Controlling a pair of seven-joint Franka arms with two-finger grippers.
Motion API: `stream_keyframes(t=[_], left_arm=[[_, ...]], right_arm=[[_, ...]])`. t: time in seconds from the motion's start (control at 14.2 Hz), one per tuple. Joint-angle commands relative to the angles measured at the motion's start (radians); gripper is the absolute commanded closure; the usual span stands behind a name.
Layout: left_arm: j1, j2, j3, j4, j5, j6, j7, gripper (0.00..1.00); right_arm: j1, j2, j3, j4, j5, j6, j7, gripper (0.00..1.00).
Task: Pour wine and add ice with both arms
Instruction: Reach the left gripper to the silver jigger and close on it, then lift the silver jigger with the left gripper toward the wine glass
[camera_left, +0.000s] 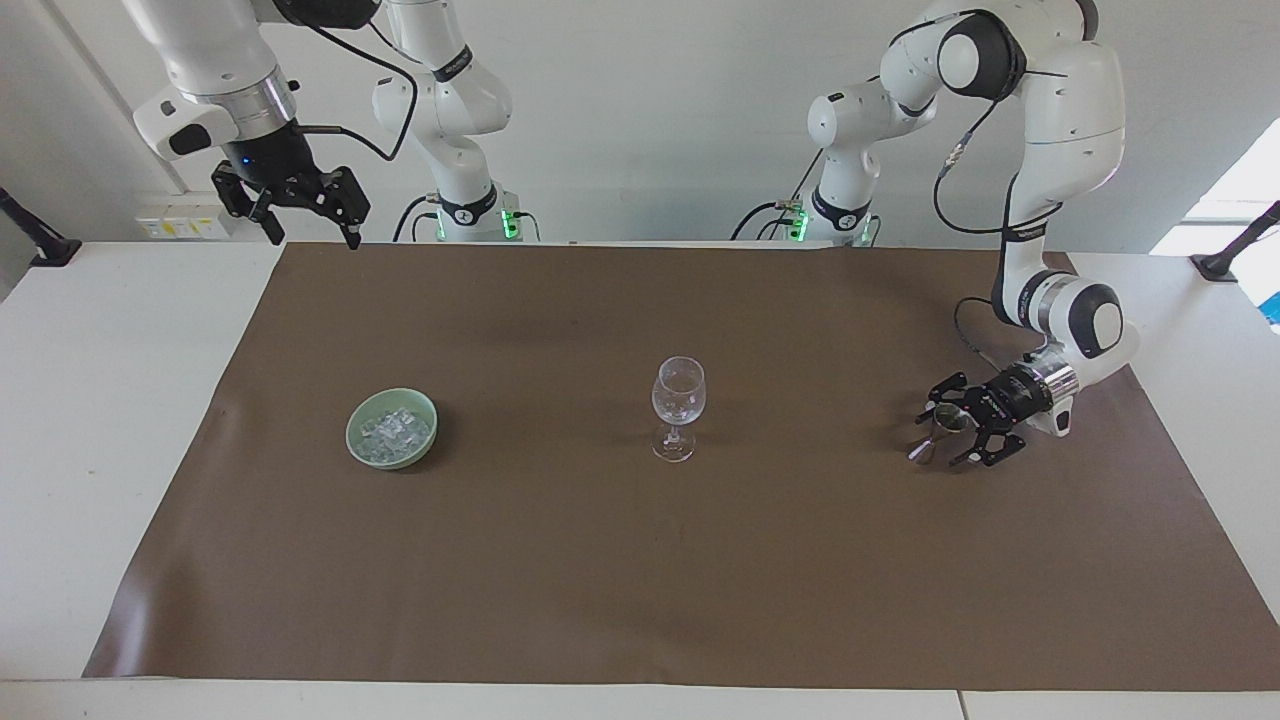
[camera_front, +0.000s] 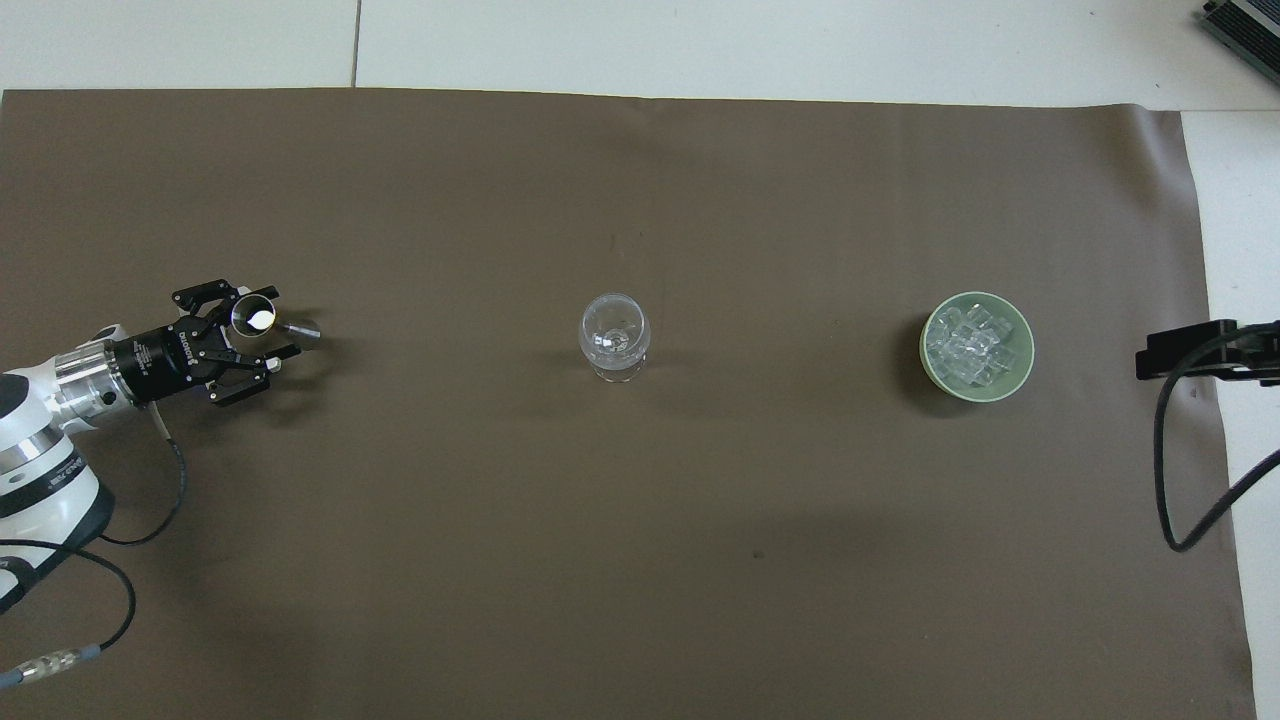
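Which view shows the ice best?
Overhead view: it looks straight into the green bowl, so the separate ice chunks show. The facing view shows the ice slantwise, partly hidden by the bowl's wall.

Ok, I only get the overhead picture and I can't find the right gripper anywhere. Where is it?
Observer: The right gripper hangs high in the air, open and empty, by the right edge of the mat in the overhead picture, at the right arm's end.
Operator: And the shiny round thing by the left gripper, what's that?
Observer: From the side it's a metal jigger, hourglass-shaped, standing upright on the mat. The left gripper is low, around its upper cup.
Operator: Is the glass a tall one?
Observer: The wine glass stands on a thin stem with a round foot, and its bowl looks empty.
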Motion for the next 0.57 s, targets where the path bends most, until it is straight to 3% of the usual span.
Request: stream_keyframes(t=[0.0,0.14,0.28,0.49], left_arm=[[-0.027,-0.012,0.012,-0.031,-0.024,-0.001,0.032,0.23],[-0.019,-0.012,0.012,-0.031,-0.022,-0.002,0.038,0.28],[-0.022,-0.012,0.012,-0.031,-0.024,-0.001,0.039,0.45],[-0.014,-0.012,0.013,-0.031,-0.024,-0.002,0.039,0.46]], right_arm=[[-0.012,-0.026,0.008,-0.027,0.017,-0.004,-0.026,0.00],[-0.013,-0.026,0.008,-0.027,0.017,-0.004,-0.026,0.00],[-0.013,-0.026,0.008,-0.027,0.017,-0.004,-0.026,0.00],[-0.012,-0.026,0.008,-0.025,0.017,-0.004,-0.026,0.00]])
